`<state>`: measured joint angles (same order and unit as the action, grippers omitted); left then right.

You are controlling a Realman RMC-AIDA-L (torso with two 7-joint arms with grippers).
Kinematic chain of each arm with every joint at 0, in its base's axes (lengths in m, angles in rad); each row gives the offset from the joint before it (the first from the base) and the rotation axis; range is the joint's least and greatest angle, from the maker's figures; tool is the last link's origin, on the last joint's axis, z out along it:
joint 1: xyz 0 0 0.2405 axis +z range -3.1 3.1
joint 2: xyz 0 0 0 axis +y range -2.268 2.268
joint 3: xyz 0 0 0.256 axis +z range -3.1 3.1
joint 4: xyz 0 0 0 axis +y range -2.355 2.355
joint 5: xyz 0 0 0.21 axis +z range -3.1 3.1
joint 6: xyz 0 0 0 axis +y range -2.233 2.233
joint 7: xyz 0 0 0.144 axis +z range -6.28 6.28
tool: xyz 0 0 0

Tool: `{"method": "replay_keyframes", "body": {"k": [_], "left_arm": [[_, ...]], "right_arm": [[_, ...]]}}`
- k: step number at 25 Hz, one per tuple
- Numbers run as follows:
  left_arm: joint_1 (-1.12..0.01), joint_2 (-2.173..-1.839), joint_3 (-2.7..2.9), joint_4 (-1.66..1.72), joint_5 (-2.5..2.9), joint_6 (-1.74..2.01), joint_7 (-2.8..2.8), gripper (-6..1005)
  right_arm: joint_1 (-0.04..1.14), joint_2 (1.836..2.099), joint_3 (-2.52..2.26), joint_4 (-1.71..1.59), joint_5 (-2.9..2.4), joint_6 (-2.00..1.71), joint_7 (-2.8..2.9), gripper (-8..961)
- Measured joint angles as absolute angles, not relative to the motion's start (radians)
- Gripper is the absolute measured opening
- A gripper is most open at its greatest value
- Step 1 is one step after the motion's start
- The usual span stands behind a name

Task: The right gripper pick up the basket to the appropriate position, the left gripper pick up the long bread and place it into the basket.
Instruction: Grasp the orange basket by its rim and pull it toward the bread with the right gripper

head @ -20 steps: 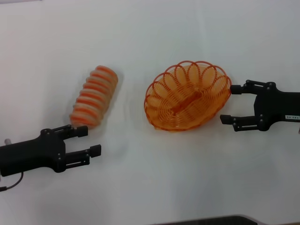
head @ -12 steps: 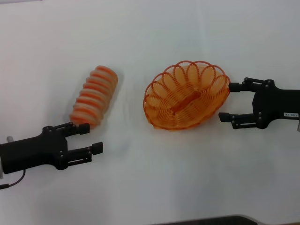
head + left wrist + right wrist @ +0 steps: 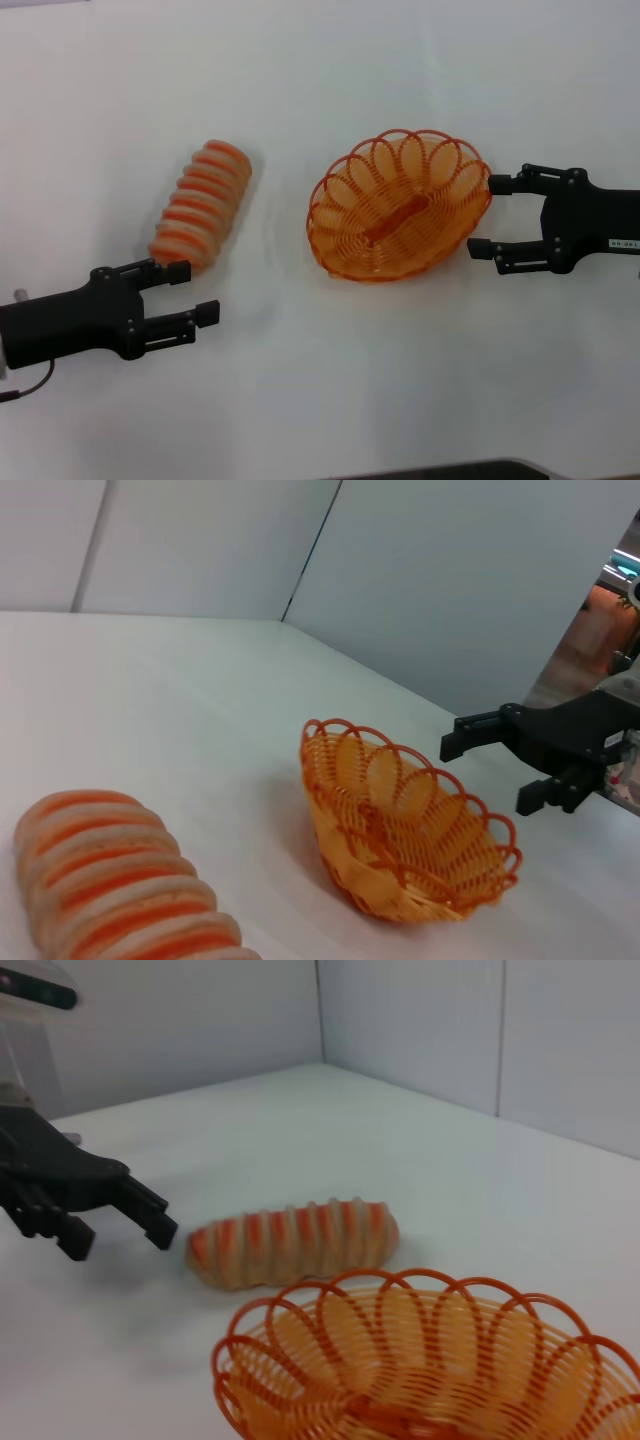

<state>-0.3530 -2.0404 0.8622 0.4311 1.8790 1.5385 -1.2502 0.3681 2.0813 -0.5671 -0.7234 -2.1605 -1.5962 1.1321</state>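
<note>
The left gripper (image 3: 194, 292) is nearest, low over the white table (image 3: 320, 390). Its two fingers are spread apart and hold nothing. One fingertip (image 3: 178, 272) is just beside the near end of the bread (image 3: 201, 205). The bread lies flat on the table and slants away from the gripper. The orange basket (image 3: 400, 203) sits on the table to the right of the bread, a little apart from it. The right gripper (image 3: 491, 214) is at the basket's right side, fingers spread wide. Its far fingertip (image 3: 500, 184) is right at the rim.
</note>
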Motion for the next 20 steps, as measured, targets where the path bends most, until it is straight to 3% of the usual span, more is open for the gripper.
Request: {"method": "replay_keyframes", "body": {"k": [20], "left_arm": [[-0.352, -2.043, 0.793, 0.445, 1.879, 1.550, -1.243, 776]], "right_arm": [[0.465, 2.044, -0.450, -0.777, -2.126, -1.688, 1.580, 900]]}}
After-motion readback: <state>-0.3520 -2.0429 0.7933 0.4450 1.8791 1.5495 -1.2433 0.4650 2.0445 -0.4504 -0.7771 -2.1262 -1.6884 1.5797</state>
